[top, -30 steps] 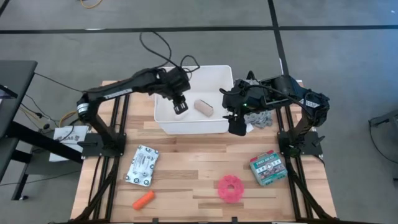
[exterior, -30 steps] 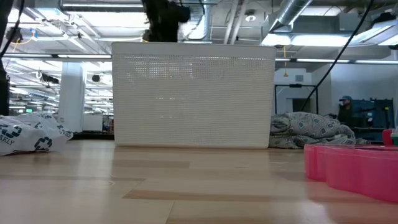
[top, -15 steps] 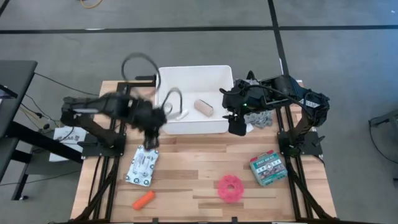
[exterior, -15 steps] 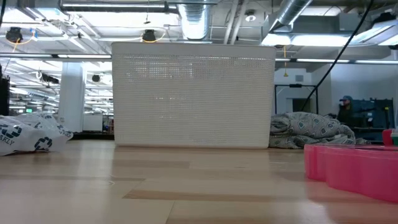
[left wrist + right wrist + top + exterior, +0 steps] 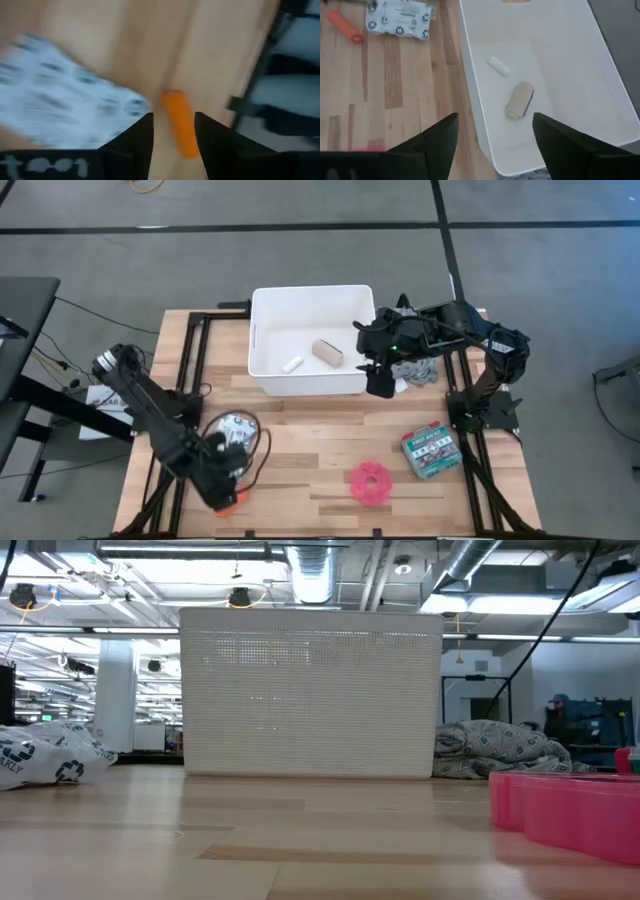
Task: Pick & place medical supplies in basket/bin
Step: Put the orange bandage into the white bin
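The wooden table (image 5: 320, 455) holds everything. The biggest thing on it is the white tub (image 5: 310, 340), at the far side in the middle. Inside the tub lie two things — a beige roll (image 5: 327, 352) and, near it, a small white piece (image 5: 291, 365).

The grey patterned cloth (image 5: 415, 368) sits bunched just beside the tub's right end. The right gripper (image 5: 380, 380) hangs there too, beside the tub's right front corner, fingers spread wide with nothing between them.

The left arm reaches down to the near left corner of the table. The left gripper (image 5: 173, 132) hovers right over the orange cylinder (image 5: 179, 130). Its fingers are apart, still well above the cylinder, not touching it.

The white soft packet (image 5: 232, 430) lies just beside the cylinder, partly hidden under the left arm. The green-white box (image 5: 430, 452) sits at the near right. The pink tape roll (image 5: 370, 482) lies flat near the front edge, between the box and the cylinder.
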`<move>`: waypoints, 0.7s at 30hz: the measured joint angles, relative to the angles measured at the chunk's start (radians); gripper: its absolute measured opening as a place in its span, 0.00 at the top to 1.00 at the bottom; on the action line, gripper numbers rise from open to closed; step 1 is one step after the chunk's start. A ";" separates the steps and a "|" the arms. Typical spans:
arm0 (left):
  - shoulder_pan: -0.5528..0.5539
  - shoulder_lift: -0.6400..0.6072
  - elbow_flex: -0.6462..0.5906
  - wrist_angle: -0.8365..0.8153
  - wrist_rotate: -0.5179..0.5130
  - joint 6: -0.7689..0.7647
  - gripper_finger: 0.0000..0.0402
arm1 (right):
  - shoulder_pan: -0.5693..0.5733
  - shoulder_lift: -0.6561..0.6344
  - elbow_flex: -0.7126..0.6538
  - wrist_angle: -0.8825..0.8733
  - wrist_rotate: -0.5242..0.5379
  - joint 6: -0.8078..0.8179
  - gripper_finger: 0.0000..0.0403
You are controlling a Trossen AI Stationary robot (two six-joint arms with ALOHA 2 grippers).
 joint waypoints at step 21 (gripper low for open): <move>-0.128 0.013 -0.442 0.619 0.037 -0.360 0.68 | 0.000 0.000 0.000 0.037 -0.002 -0.021 0.38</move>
